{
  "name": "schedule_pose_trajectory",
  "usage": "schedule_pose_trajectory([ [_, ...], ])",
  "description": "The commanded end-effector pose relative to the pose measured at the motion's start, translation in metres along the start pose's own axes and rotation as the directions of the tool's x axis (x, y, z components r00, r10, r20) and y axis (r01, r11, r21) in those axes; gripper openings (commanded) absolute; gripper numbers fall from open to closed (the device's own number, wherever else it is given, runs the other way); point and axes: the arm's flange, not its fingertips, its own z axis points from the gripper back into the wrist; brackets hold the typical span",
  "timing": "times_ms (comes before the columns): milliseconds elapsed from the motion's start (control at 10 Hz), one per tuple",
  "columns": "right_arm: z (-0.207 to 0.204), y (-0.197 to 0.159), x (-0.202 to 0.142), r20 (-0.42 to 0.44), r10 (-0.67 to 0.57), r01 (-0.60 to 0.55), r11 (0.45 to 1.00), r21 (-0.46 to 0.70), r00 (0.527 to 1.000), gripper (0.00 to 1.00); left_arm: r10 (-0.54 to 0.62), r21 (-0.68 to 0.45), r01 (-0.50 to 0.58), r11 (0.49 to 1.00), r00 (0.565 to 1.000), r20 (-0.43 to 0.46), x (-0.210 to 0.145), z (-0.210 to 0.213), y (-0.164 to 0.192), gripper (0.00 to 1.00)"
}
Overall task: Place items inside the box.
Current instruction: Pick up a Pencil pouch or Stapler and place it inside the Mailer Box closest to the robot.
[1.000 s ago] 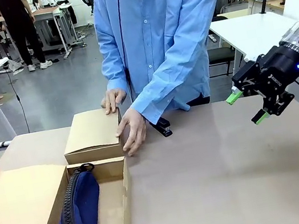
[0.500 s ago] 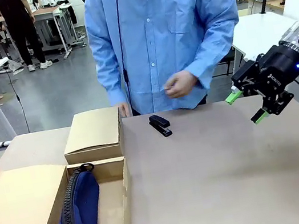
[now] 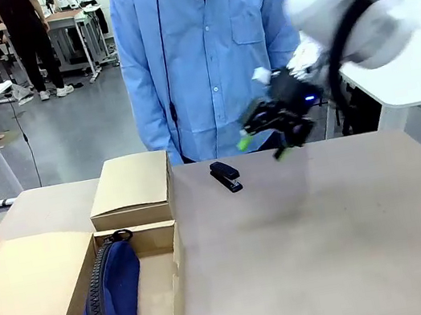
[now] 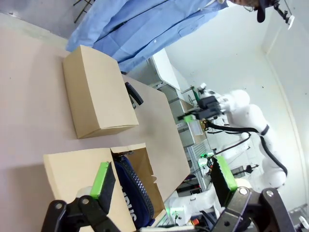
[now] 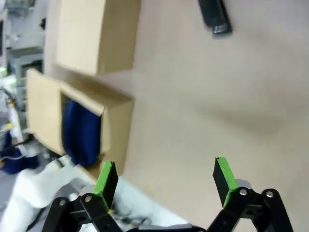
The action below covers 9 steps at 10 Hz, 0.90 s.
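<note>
A black stapler (image 3: 226,177) lies on the table at the far side, right of a closed cardboard box (image 3: 132,189); it also shows as the stapler (image 5: 214,17) and the stapler (image 4: 133,94). An open box (image 3: 161,293) at the near left holds a navy zip pouch (image 3: 112,287), also seen as the pouch (image 5: 81,131) and the pouch (image 4: 136,190). My right gripper (image 3: 262,143) hovers open and blurred above the table, a little right of the stapler; its green fingertips (image 5: 108,175) stand wide apart. My left gripper (image 4: 164,181) is open off to the side, pointing toward the boxes, with nothing between its fingers.
A person in a blue shirt (image 3: 204,52) stands at the far edge behind the stapler. The open box's lid flap (image 3: 26,292) lies flat to the left. The table's right half (image 3: 349,247) is bare. White tables stand behind at both sides.
My right arm has swung in fast from the far right to just right of the stapler. The person's hands have left the closed box and stapler and drawn back.
</note>
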Motion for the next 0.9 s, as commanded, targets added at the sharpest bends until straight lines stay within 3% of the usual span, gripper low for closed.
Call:
schedule_pose_trajectory([
  [0, -0.032, -0.005, 0.044, -0.036, 0.025, -0.029, 0.994, -0.109, 0.999, 1.0, -0.02, -0.02, 0.02, 1.0, 1.0, 0.021, 0.0, -0.001, -0.001, 1.0],
  [200, -0.061, -0.015, 0.049, 0.046, 0.053, -0.044, 0.982, -0.182, 0.998, 1.0, -0.02, -0.02, 0.02, 1.0, 1.0, 0.021, 0.0, -0.001, -0.001, 1.0],
  [300, -0.041, -0.022, 0.035, 0.046, 0.013, -0.008, 0.995, -0.098, 0.999, 1.0, -0.02, -0.02, 0.02, 1.0, 1.0, 0.021, 0.0, -0.001, -0.001, 1.0],
  [400, -0.07, -0.017, 0.048, -0.021, 0.084, -0.086, 0.988, -0.13, 0.996, 1.0, -0.02, -0.02, 0.02, 1.0, 1.0, 0.021, 0.0, -0.001, -0.001, 1.0],
  [700, -0.069, -0.022, 0.049, -0.005, 0.072, -0.072, 0.989, -0.131, 0.997, 1.0, -0.02, -0.02, 0.02, 1.0, 1.0, 0.021, 0.0, -0.001, -0.001, 1.0],
  [800, -0.084, -0.019, 0.065, 0.0, 0.135, -0.133, 0.977, -0.168, 0.991, 1.0, -0.02, -0.02, 0.02, 1.0, 1.0, 0.021, 0.0, -0.001, -0.001, 1.0],
])
